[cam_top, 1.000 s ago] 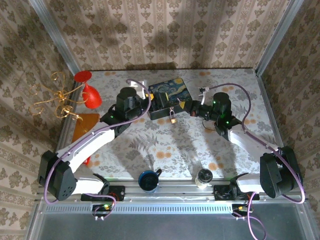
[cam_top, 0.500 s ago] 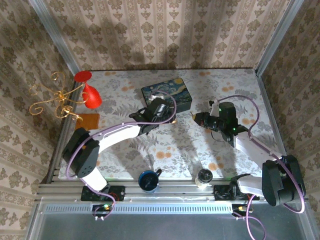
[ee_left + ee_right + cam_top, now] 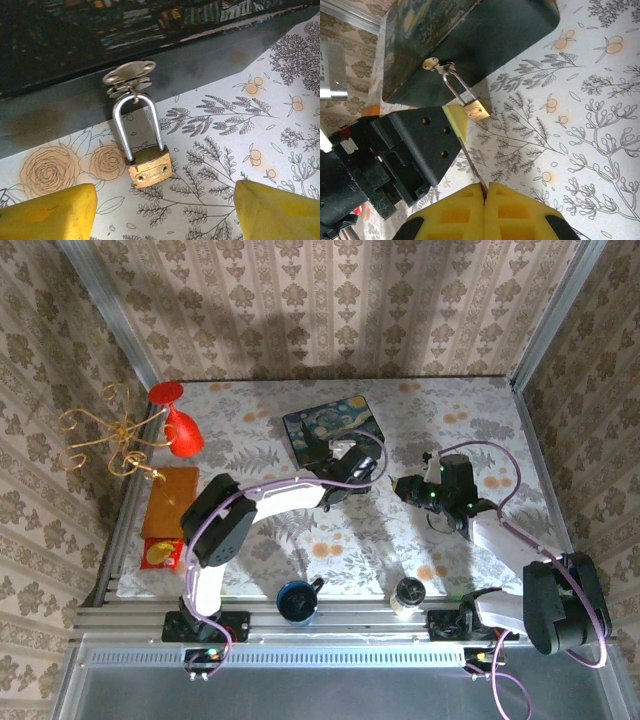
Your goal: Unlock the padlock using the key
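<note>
My right tool (image 3: 485,192) pinches key (image 3: 472,166) tight, tip aimed at padlock (image 3: 149,167). Left tool (image 3: 162,210) just swung in from left, fingers (image 3: 47,212) wide, straddling padlock, no contact. Padlock hooked through clasp (image 3: 129,77) on box (image 3: 75,40), toward far edge of table (image 3: 280,100). I judge: clamp body next, then insert key.

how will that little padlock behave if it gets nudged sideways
Probably swings: the padlock hangs by its shackle from the clasp on the box, so it would likely pivot, not slide away. Its smooth metal body looks apt to slip.
</note>
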